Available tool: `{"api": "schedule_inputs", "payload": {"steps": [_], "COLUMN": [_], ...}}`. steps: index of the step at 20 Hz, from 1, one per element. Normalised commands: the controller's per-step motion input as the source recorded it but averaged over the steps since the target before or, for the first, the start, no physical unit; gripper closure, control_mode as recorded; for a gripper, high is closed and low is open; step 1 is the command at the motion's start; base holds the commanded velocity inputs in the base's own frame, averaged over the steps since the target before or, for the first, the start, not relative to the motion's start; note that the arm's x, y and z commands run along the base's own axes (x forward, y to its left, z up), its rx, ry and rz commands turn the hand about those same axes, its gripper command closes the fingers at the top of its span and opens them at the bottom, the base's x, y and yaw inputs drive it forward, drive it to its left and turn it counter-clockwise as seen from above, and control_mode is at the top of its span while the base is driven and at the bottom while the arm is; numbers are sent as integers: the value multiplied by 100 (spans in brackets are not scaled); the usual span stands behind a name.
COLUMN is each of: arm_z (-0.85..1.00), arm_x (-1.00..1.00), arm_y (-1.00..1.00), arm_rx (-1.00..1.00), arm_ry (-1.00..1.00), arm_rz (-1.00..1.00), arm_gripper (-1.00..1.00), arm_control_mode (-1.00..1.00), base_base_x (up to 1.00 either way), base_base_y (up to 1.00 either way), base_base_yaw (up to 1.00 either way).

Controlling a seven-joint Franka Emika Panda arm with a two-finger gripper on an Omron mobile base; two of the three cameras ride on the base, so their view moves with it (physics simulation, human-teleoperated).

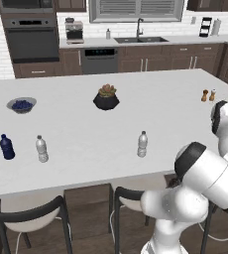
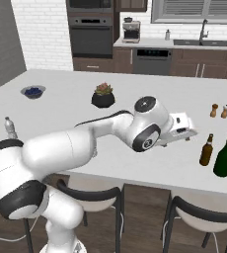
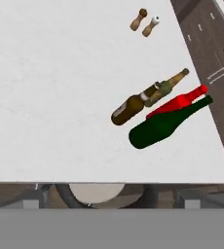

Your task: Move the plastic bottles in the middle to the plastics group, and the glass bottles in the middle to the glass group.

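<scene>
A small clear plastic bottle with a white cap [image 1: 142, 144] stands alone at the counter's front middle. Far left stand a dark blue bottle [image 1: 7, 147] and another clear capped bottle [image 1: 41, 149], side by side. At the right front, an amber glass bottle [image 2: 207, 150] and a taller dark green bottle [image 2: 226, 153] stand upright close together. The hand view also shows this amber bottle [image 3: 133, 108] and green bottle [image 3: 162, 126], with a second brownish bottle [image 3: 170, 83] and a red bottle [image 3: 179, 103] against them. My gripper [image 2: 184, 129] hovers left of them, open and holding nothing.
A potted plant [image 1: 106, 97] sits mid-counter and a bowl of blueberries [image 1: 21, 104] at the left. Salt and pepper shakers [image 1: 208, 95] stand at the right rear. Dark chairs [image 1: 31, 211] line the counter's front edge [image 3: 109, 181], just below the glass bottles.
</scene>
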Motion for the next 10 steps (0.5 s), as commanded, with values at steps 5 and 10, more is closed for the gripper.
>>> {"api": "schedule_inputs", "payload": {"steps": [5,10], "arm_z": [48,42], "arm_x": [0,0], "arm_y": [72,70], "arm_rx": [3,20], "arm_ry": [36,42], "arm_rz": [-11,-19], "arm_gripper": [-100,-100], "arm_control_mode": [-100,-100], "base_base_x": [0,0], "base_base_y": [0,0], "base_base_yaw": [0,0]}}
